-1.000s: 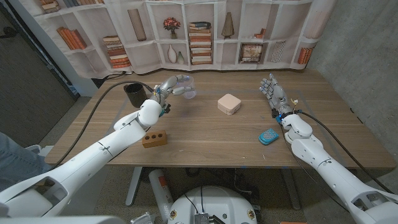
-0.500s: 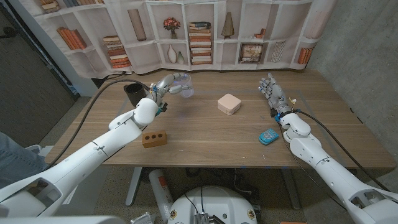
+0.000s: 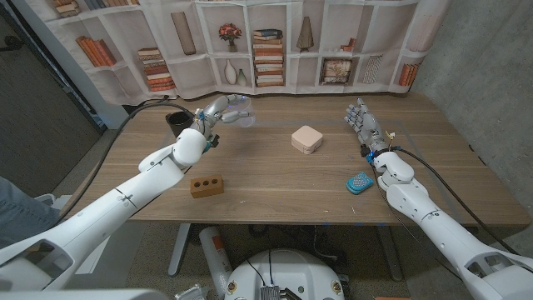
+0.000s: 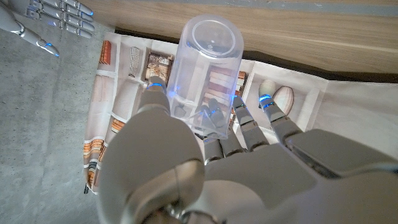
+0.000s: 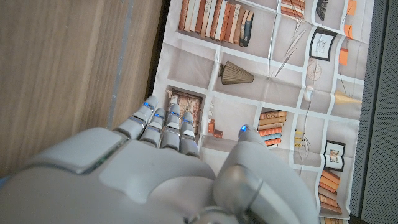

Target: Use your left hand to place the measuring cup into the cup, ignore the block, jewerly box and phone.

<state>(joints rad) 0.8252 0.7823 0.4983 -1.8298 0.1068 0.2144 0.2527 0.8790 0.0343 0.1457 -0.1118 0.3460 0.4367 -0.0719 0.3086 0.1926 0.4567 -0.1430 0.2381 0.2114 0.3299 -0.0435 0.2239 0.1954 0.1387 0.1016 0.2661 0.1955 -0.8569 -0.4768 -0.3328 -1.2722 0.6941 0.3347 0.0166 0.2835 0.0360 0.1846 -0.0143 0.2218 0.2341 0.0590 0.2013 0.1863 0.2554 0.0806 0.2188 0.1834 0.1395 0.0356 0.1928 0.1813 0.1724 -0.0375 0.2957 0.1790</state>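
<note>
Spanning the scene, the wooden counter [image 3: 275, 179] carries every object but the measuring cup. Left hand [image 3: 215, 111], fingers [image 4: 245, 121] grasping the clear measuring cup [image 3: 240, 117], has moved back and toward the black cup [image 3: 177, 123] since a second ago, so the carry is still under way, with lowering into the black cup yet to come. Right hand [image 3: 361, 122] stands unmoved near the counter's right side, fingers released and holding nothing. Brick-like block [image 3: 206, 185], jewelry box [image 3: 306, 138] and blue phone [image 3: 359, 182] lie where they were.
</note>
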